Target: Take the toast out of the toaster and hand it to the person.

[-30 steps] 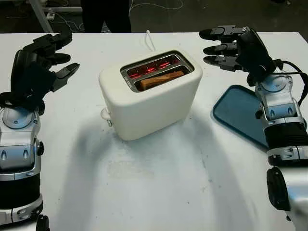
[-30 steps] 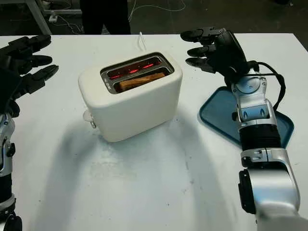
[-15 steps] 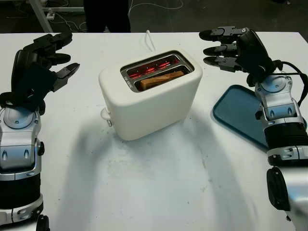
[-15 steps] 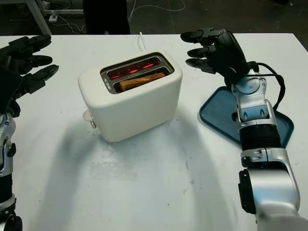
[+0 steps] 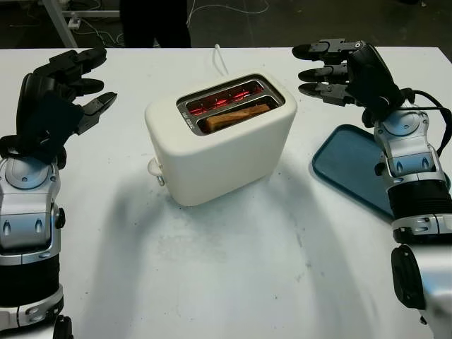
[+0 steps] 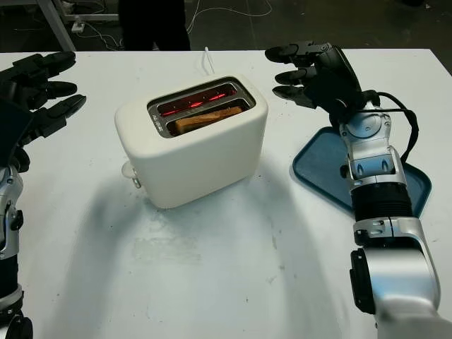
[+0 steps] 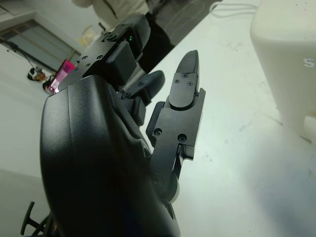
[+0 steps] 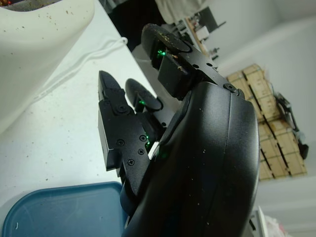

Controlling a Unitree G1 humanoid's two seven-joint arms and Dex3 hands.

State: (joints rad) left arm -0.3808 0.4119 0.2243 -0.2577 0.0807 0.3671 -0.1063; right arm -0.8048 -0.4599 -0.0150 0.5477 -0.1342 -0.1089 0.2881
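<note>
toast (image 5: 236, 116) seated in toaster (image 5: 220, 138); left hand (image 5: 60, 92), right hand (image 5: 342, 69) open alongside.

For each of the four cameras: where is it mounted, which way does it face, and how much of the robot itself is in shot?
Left eye view: head camera looking down at the white table; toaster with toast, blue tray, left hand and right hand, both open.
Right eye view: same head, slightly offset, same scene.
Left wrist view: beside the left hand's shell, facing the toaster's side.
Right wrist view: beside the right hand's shell, over the tray, toaster beyond.
All four views share the toaster.
</note>
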